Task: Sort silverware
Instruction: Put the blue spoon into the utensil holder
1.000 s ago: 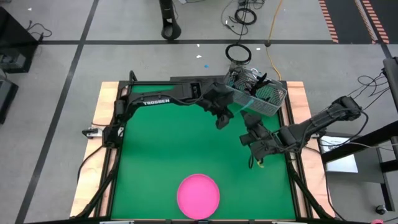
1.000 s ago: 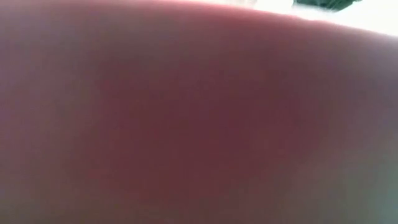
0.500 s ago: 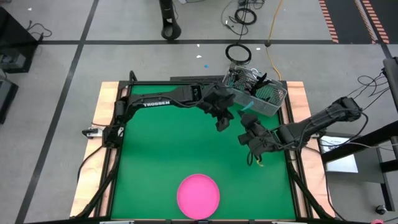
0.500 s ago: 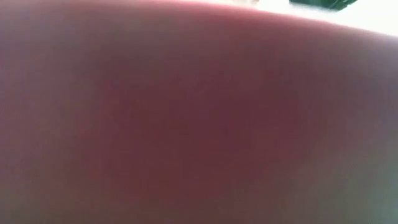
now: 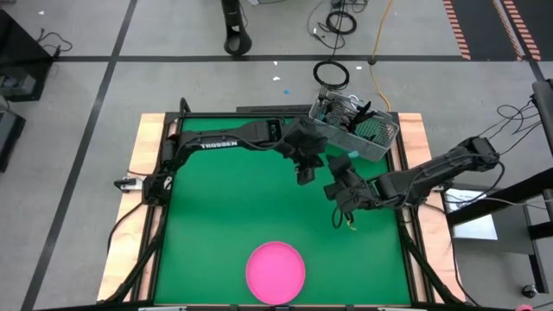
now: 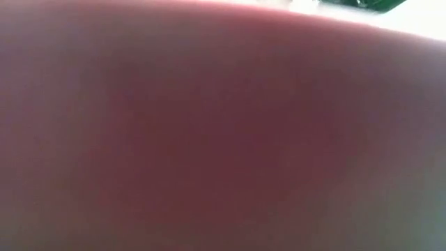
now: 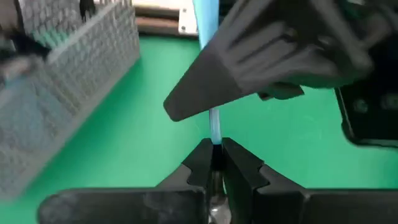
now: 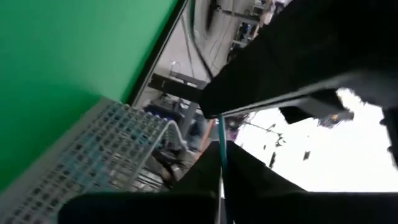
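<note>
A light-blue-handled utensil (image 7: pixel 212 124) was pinched by the left gripper (image 5: pixel 304 173) at the basket's (image 5: pixel 367 138) seven o'clock, the same one was also clamped by the right gripper (image 5: pixel 339 200) nearby; level carrying was advisable.

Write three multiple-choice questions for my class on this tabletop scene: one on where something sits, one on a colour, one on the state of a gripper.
1. Where is the wire-mesh basket?
A. centre of the mat
B. far right corner of the table
C. on the plate

2. What colour is the round plate?
A. pink
B. blue
C. white

3. What is the left gripper doing?
A. hanging open
B. gripping the basket
C. pinching a light-blue handle

Answers:
1 B, the high view shows it at the far right corner.
2 A, it is plainly pink.
3 C, the left wrist view shows its fingers closed on the thin handle.
</note>
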You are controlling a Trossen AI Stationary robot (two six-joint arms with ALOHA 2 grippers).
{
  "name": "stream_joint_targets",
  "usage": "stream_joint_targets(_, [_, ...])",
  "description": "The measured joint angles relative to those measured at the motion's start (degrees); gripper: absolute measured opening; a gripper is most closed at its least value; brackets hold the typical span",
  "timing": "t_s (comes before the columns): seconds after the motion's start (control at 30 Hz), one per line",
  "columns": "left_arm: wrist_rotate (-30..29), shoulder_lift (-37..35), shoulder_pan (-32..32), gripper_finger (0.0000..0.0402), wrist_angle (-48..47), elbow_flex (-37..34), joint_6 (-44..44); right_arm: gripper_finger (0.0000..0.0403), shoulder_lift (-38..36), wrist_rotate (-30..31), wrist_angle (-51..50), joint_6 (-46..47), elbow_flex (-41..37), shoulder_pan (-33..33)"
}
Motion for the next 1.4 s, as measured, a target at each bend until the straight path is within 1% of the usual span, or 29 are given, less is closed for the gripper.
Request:
stream_joint_targets(0.13, [0.16,0.0,0.69,0.0064,1.24,0.07,6.64,0.0001,-4.34,-0.88,-7.53,10.72,0.0,0.05])
stream_joint_targets(0.17, [0.29,0.0,0.96,0.0074,2.33,0.07,8.15,0.0001,-6.06,-2.75,-10.57,14.16,0.0,0.04])
stream_joint_targets(0.27, [0.27,-0.17,2.08,0.0101,3.93,0.81,9.61,0.0,-11.78,-13.11,-19.93,25.93,0.0,-0.39])
stream_joint_targets(0.33, [0.25,-0.17,3.06,0.0116,5.76,2.81,9.95,0.0,-14.92,-20.46,-26.16,33.84,0.02,-0.94])
stream_joint_targets(0.47, [1.12,-0.54,5.27,0.0145,6.49,7.68,14.94,0.0,-19.61,-30.3,-36.24,46.34,0.02,-1.2])
stream_joint_targets(0.53, [4.29,-0.68,6.7,0.0157,6.5,8.61,16.96,0.0,-21.93,-33.4,-37.96,51.02,0.0,-0.92])
stream_joint_targets(0.57, [7.66,-0.68,7.62,0.0162,6.21,8.61,16.97,0.0,-23.27,-34.34,-38.18,52.97,-0.02,-0.62])
stream_joint_targets(0.63, [17.85,-0.4,9.99,0.0169,4.93,8.45,13.92,0.0,-26.68,-34.54,-37.45,55.83,-0.8,0.37])
stream_joint_targets(0.7, [28.06,0.42,12.3,0.017,6.13,7.03,10.9,0.0,-30.7,-34.52,-36.25,57.7,-2.38,1.77])
stream_joint_targets(0.73, [31.68,0.53,13.25,0.017,6.99,5.7,9.69,0.0,-32.89,-34.38,-35.28,58.21,-3.3,2.44])
stream_joint_targets(0.77, [34.03,0.61,14.01,0.017,7.8,4.1,8.43,0.0,-35.28,-34.28,-33.83,58.44,-4.38,3.0])
stream_joint_targets(0.8, [35.04,0.76,14.43,0.017,9.04,2.64,7.71,0.0,-37.63,-34.25,-32.6,58.25,-5.3,3.43])
stream_joint_targets(0.9, [36.33,0.85,14.14,0.017,16.41,-1.32,6.19,0.0,-42.52,-32.96,-31.63,57.96,-5.27,4.01])
stream_joint_targets(0.93, [37.42,0.85,13.64,0.017,20.48,-2.39,5.21,0.0,-43.81,-31.83,-31.13,57.94,-5.2,4.13])
stream_joint_targets(1.0, [38.64,0.81,12.32,0.017,29.18,-4.5,3.75,0.0,-46.22,-31.46,-28.46,55.81,-5.25,4.21])
stream_joint_targets(1.07, [37.59,0.81,11.04,0.017,37.46,-6.26,3.11,0.0,-48.41,-31.62,-21.24,52.67,-5.29,4.19])
stream_joint_targets(1.13, [35.13,0.81,10.05,0.017,46.4,-8.29,3.02,0.0,-50.35,-32.88,-13.92,49.43,-5.25,4.19])
stream_joint_targets(1.23, [34.15,0.81,9.48,0.017,58.76,-9.85,-0.35,0.0,-52.51,-34.93,-7.41,46.65,-5.24,4.19])
stream_joint_targets(1.33, [34.21,0.68,9.48,0.017,67.76,-10.89,-3.51,0.0,-54.08,-34.91,-7.5,46.74,-5.22,4.19])
stream_joint_targets(1.4, [34.21,0.68,9.48,0.0171,70.65,-11.21,-6.07,0.0,-54.34,-35.3,-8.31,47.47,-5.22,4.19])
